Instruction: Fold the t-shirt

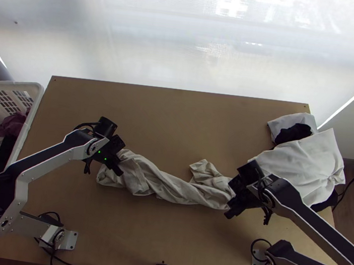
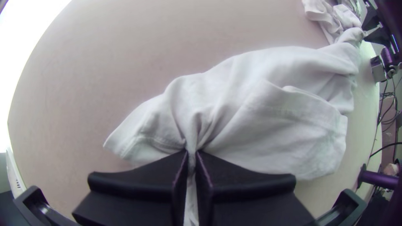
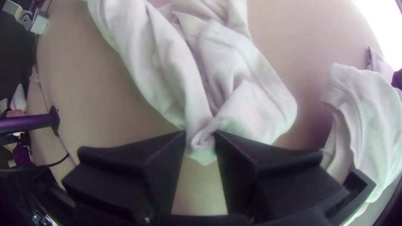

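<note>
One counter (image 1: 178, 122) is crossed at mid-frame by one twisted, bunched t-shirt (image 1: 147, 176). Its left end is pinched by the left gripper's (image 1: 115, 168) two fingers, its right end by the right gripper's (image 1: 230, 209) two.

1. Left arm (image 1: 47, 162) is holding a bent pose.
2. Left gripper (image 1: 118, 169) is clamping, fingers nearly touching.
3. Right arm (image 1: 314, 225) is holding a bent pose.
4. Right gripper (image 1: 232, 201) is pinching, fingers slightly parted.
</note>
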Robot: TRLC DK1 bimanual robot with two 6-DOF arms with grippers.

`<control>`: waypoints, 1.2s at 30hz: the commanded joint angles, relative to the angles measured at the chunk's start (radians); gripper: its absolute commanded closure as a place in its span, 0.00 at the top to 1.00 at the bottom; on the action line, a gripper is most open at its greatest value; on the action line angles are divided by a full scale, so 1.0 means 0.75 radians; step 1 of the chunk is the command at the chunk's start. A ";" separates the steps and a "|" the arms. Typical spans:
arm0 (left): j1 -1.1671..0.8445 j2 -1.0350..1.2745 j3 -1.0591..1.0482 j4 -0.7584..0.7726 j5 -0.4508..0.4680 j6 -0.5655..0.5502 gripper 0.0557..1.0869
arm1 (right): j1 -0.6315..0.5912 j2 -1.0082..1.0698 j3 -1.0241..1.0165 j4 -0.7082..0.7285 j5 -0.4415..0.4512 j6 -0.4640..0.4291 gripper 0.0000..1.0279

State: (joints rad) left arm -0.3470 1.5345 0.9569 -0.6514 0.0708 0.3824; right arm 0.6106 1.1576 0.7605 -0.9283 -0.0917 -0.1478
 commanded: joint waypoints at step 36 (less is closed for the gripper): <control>-0.922 0.282 1.250 -0.674 0.503 -0.369 0.04 | -0.072 0.774 1.093 0.340 -0.039 0.068 0.03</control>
State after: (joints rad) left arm -0.9150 1.5478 1.6112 -1.1545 0.4385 0.1047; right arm 0.5545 1.5642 1.3647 -0.6910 -0.1207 -0.1169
